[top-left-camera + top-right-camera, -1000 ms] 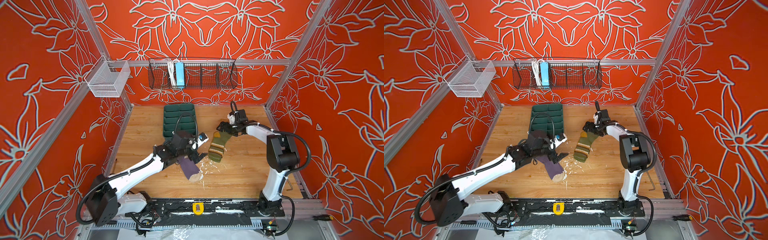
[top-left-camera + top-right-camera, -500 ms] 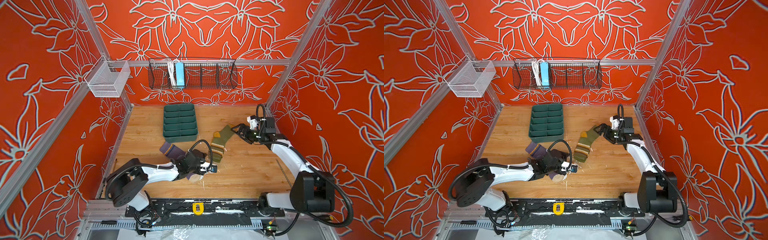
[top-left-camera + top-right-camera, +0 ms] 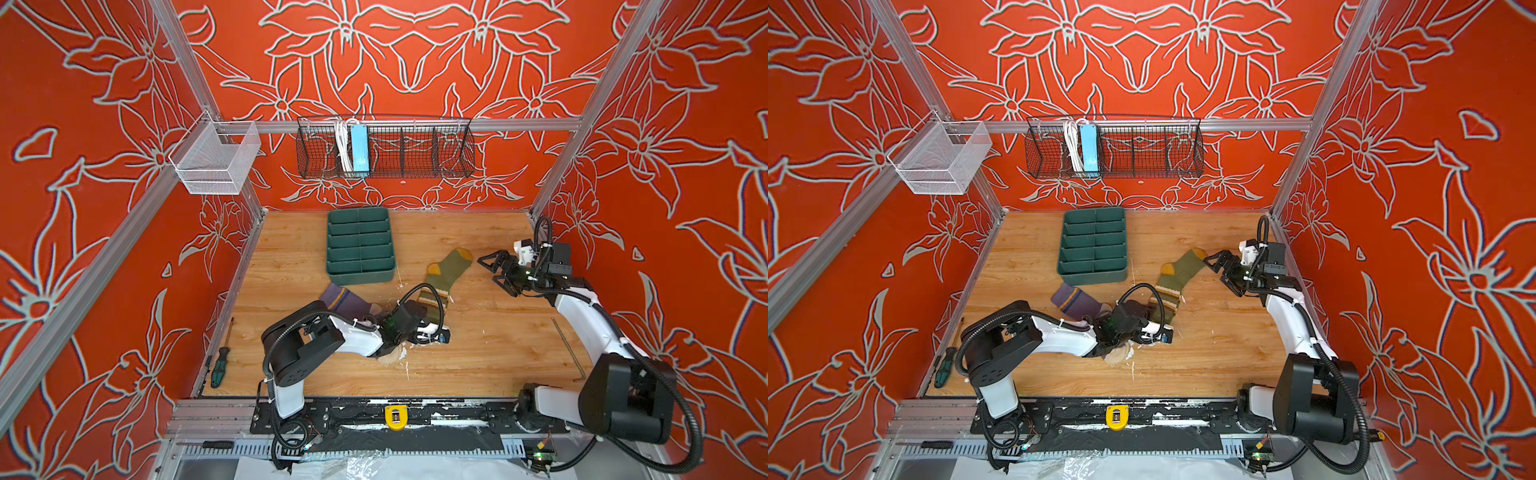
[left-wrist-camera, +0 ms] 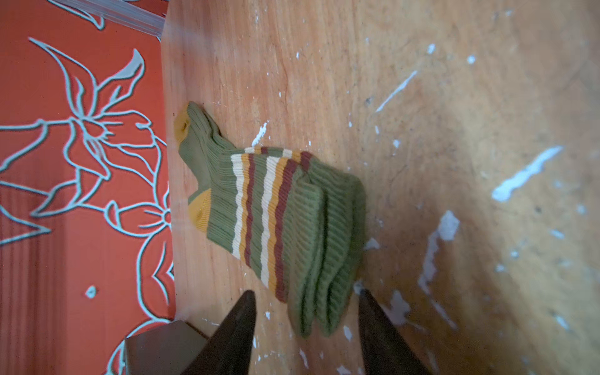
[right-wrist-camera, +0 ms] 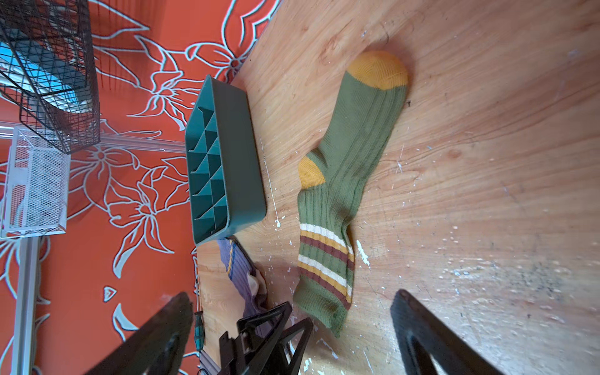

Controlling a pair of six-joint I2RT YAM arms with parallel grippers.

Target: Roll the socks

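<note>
left wrist view: left gripper [image 4: 305, 292] now straddles the green sock [image 4: 276, 207] cuff, jaws narrowing, nothing gripped yet. right gripper [image 3: 489, 271] is spread wide; rolling looks about to start.

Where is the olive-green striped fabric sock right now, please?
In a top view, the olive-green sock lies on the wooden table, just right of the dark green divider tray, cuff between the left gripper's open jaws.

The left arm [image 3: 357, 337] and right arm [image 3: 582, 316] share white link shells, bulky black joint housings, black corrugated cables [image 3: 424, 285] looping alongside, dark tapering fingers [image 4: 233, 334], and a black base rail [image 3: 457, 417] carrying a yellow tag [image 3: 396, 417].
</note>
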